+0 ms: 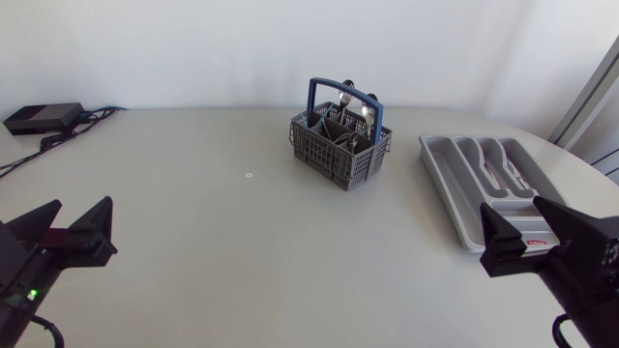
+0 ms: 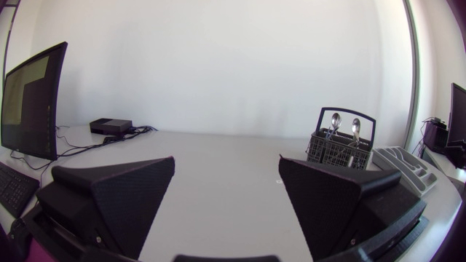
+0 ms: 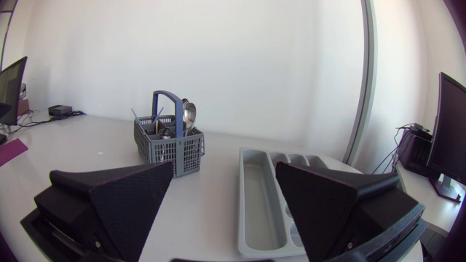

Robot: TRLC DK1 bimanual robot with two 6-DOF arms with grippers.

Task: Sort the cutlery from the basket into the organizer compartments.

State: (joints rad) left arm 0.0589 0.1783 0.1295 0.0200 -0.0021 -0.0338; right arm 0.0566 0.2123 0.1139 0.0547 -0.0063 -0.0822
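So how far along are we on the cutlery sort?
Done: some cutlery; two of the organizer compartments hold some. In hand: nothing; left gripper and right gripper have open, empty jaws, short of both items. Left: the rest; the spoons stand in the basket, unsorted.

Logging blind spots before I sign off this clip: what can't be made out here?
1. Cutlery in the basket: all views, the basket walls hide everything but spoon bowls and a few tips; count and types unclear.
2. Organizer: head view, the right pincer covers its near corner; right wrist view, that pincer's finger covers part of its near end.
3. Small mark on the table: head view, too small to identify.
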